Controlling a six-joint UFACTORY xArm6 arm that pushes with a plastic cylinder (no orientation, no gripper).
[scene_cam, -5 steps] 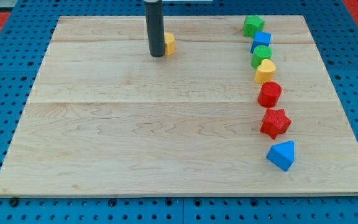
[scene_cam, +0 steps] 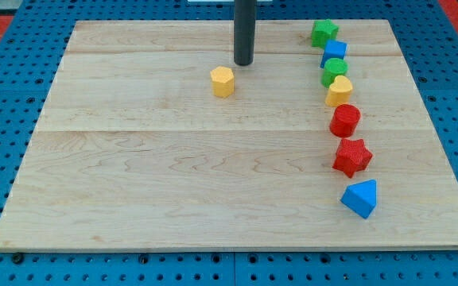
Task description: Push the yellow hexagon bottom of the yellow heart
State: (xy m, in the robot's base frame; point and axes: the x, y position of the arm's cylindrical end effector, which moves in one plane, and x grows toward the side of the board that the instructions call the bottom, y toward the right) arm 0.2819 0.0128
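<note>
The yellow hexagon (scene_cam: 223, 81) lies on the wooden board (scene_cam: 173, 159), left of the column of blocks. The yellow heart (scene_cam: 339, 91) sits in that column at the view's right, between a green block above and a red one below. My tip (scene_cam: 244, 63) rests on the board just above and to the right of the yellow hexagon, apart from it by a small gap. The hexagon is far to the left of the heart.
The right-hand column runs from top to bottom: a green star (scene_cam: 324, 32), a blue block (scene_cam: 334, 52), a green block (scene_cam: 334, 71), the heart, a red cylinder (scene_cam: 344, 121), a red star (scene_cam: 351, 156), a blue triangle (scene_cam: 360, 198). Blue pegboard surrounds the board.
The yellow hexagon has moved down and slightly right. My tip has moved to the right, from the hexagon's left side to its upper right.
</note>
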